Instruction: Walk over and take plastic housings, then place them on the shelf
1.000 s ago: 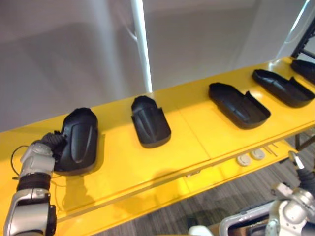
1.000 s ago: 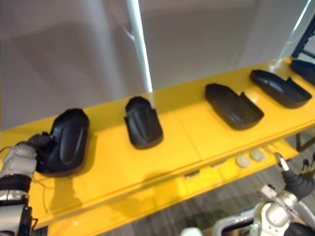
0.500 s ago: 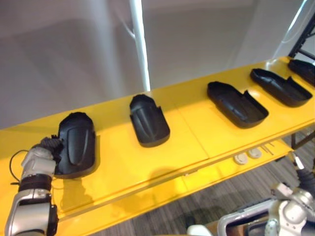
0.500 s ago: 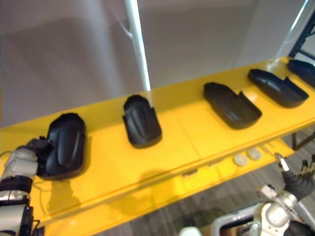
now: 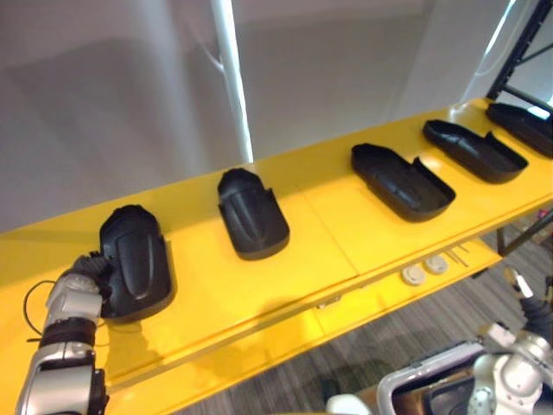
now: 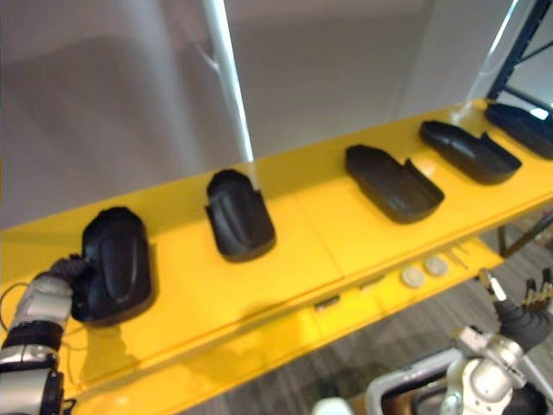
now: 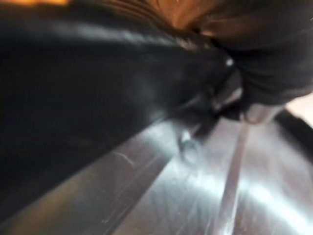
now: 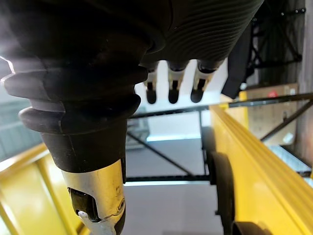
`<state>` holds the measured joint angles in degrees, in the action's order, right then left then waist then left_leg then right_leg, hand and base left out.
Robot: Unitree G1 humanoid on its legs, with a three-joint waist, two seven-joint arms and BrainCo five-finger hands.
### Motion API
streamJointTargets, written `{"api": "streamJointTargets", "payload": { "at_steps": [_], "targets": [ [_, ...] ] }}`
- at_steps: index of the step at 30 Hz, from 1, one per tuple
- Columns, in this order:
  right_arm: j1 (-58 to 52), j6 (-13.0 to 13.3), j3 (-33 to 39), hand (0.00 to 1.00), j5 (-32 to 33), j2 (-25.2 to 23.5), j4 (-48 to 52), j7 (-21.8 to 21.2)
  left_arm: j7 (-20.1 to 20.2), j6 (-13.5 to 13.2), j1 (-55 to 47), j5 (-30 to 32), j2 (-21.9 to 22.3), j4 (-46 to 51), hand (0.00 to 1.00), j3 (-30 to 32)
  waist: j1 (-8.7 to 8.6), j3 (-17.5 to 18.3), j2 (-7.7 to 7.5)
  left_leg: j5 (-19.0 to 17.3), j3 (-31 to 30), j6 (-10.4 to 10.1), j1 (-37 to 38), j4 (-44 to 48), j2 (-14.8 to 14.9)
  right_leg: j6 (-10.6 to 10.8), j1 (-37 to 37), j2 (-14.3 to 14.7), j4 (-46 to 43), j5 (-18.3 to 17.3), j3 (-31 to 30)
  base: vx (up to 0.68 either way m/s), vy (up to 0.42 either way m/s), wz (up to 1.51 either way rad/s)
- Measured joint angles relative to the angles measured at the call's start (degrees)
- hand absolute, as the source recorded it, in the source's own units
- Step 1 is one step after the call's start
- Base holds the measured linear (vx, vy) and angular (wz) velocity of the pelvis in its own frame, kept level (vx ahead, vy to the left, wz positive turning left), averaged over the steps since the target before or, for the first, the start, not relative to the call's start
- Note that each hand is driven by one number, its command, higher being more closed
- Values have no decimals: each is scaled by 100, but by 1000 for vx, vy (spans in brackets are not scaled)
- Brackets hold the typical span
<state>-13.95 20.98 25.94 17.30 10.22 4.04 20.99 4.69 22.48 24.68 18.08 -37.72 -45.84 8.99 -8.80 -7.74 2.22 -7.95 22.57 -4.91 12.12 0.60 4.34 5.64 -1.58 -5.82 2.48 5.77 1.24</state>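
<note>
Plastic housing (image 5: pixel 134 272), left end of shelf (image 5: pixel 328 251): now settled flatter, placement nearly done; left robot hand (image 5: pixel 79 285) alongside, grip cannot be told.

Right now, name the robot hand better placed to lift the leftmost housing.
Left. The left robot hand is alongside that housing on the yellow shelf, though whether it grips it cannot be told; the right robot hand hangs open below the shelf's edge, far from it.
</note>
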Motion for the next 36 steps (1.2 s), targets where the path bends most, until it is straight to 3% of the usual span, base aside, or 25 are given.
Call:
{"api": "streamJointTargets", "payload": {
  "at_steps": [4,5,11,15,18,22,24,27,31,33,36],
  "targets": [
    [1,-24,-1,0,0,64,9,-99,-5,-42,-1,-3,2,0,100,0,-12,-42,45,-9,6,-13,8,0,-1,0,-2,-1,0,0,-2,0,0,0],
    [4,-58,-3,0,0,65,16,-105,-6,-48,-1,-9,3,0,0,0,-16,-65,47,-9,8,-13,14,1,-1,-1,-4,0,0,0,-5,0,0,0],
    [3,-168,-5,0,6,69,18,-129,-284,-46,-61,-20,2,1,0,1,-66,-130,46,-15,29,-20,84,3,5,-6,-41,11,0,-4,-26,-12,-9,-1],
    [-11,-172,-10,0,43,71,18,-219,-742,-43,-168,-19,2,1,0,41,-133,-137,59,-15,32,-20,85,7,10,-7,-40,16,0,-5,-30,0,0,0],
    [-78,-170,-23,0,50,90,18,-217,-1535,-149,-166,-224,2,17,0,209,-136,-155,91,-14,27,-20,84,12,14,-6,-43,16,-1,-4,-29,0,0,0],
    [-133,-128,-149,0,154,121,17,-220,-2683,-645,-119,-457,-14,257,0,430,-126,-171,120,-14,4,-20,75,25,17,-8,-46,13,-1,-6,-10,0,0,0],
    [-162,-104,-370,0,221,120,15,-238,-3271,-1003,74,-585,-199,751,0,439,-68,-172,121,-14,-17,-20,52,44,20,-9,-47,6,-2,-7,11,0,0,4],
    [-215,-82,-527,0,224,106,16,-274,-3749,-1395,371,-853,-601,1859,0,438,2,-169,127,-11,-98,-15,-26,66,15,-7,-50,-13,1,-7,88,0,-2,12],
    [-265,-1,-656,0,221,60,30,-257,-4025,-1814,465,-1258,-760,3411,0,667,74,-121,201,-3,-221,-5,-108,67,22,-7,-76,-32,46,-7,254,-3,-30,21],
    [-295,18,-699,0,219,-79,101,-214,-4023,-2026,287,-1633,-551,4389,0,850,90,-97,238,24,-384,29,-133,41,20,-6,-172,-51,127,-6,431,11,-36,36],
    [-383,21,-843,0,194,-258,393,-185,-3789,-2138,-737,-1822,275,6082,0,1293,227,-15,327,26,-502,29,-132,15,52,-6,-271,-31,203,-6,604,14,-42,25]
  ]
}}
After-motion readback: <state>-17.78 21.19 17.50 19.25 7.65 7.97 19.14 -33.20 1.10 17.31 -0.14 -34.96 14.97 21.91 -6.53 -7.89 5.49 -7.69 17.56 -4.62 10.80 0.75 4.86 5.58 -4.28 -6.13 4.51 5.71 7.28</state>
